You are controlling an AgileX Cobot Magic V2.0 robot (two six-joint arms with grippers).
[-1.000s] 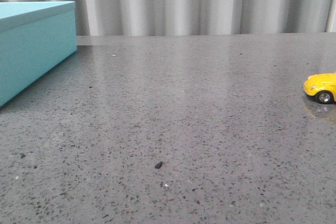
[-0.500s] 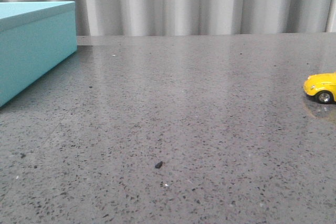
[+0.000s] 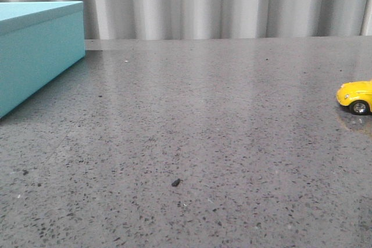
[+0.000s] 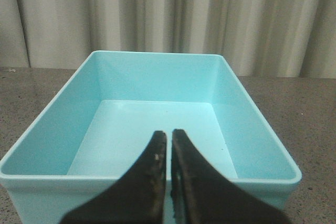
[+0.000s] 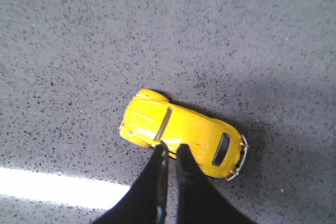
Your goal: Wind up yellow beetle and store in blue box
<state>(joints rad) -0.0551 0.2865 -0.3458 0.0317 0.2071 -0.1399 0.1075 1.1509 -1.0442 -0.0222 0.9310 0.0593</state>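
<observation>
The yellow beetle stands on the grey table at the far right edge of the front view, partly cut off. In the right wrist view it lies just beyond my right gripper, whose tips overlap its near side; the jaws are shut with only a thin gap and hold nothing. The blue box stands at the far left. In the left wrist view the box is open on top and empty, and my left gripper is shut over its near rim. Neither gripper shows in the front view.
The speckled grey table spans the front view, with a pleated grey curtain behind it. A small dark crumb lies near the front middle. A bright strip of reflected light crosses the table beside the right gripper.
</observation>
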